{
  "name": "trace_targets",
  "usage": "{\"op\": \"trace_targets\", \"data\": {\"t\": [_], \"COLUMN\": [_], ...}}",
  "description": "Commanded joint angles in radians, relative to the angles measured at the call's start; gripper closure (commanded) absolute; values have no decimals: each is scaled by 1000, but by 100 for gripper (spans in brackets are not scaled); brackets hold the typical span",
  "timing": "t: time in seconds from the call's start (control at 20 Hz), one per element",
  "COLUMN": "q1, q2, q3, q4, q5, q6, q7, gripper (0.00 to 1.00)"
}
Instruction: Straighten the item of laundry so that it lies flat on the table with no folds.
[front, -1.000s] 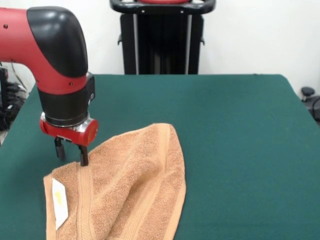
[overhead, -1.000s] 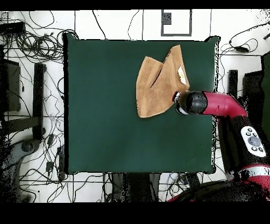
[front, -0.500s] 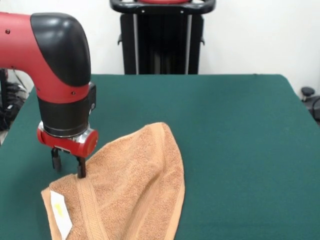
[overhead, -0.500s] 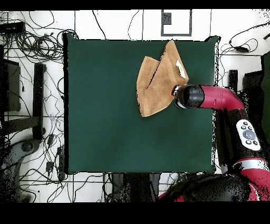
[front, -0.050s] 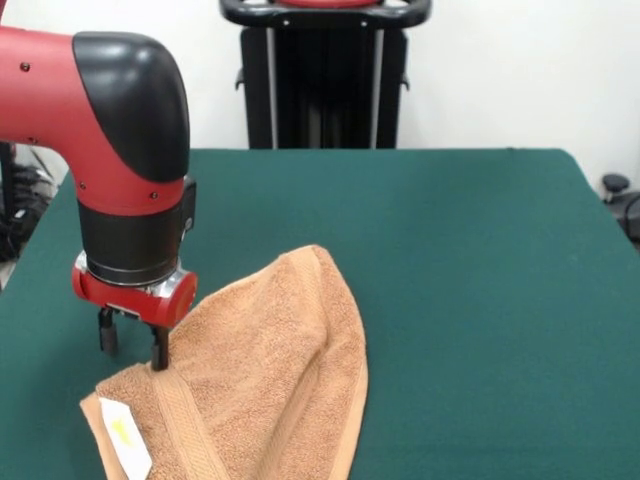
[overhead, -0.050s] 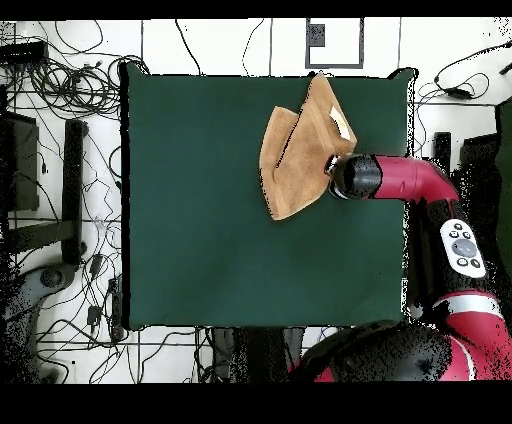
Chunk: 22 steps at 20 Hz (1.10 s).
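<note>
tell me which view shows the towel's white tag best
The front view: the white tag with yellow print lies plainly on the hand towel near its corner. The overhead view shows only a pale sliver of it.

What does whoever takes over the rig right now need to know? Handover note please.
Gripper: down at the towel's edge, two fingers apart, one finger touching the towel by its border band; no clamp on the cloth that I can see.
Towel: bunched and folded over itself, a ridge running up to a point, white tag showing near the front corner. In the overhead view it sits toward the table's far edge, arm side.
Done: nothing flat yet.
Left: grip an edge, pull the folds out, lay it flat.
</note>
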Motion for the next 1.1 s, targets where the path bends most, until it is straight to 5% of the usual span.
{"op": "trace_targets", "data": {"t": [0.05, 1.1], "q1": [59, 47], "q2": [108, 118], "q3": [21, 32], "q4": [-33, -53], "q5": [-39, -21], "q6": [-188, -167], "q7": [46, -1], "gripper": [0, 0]}}
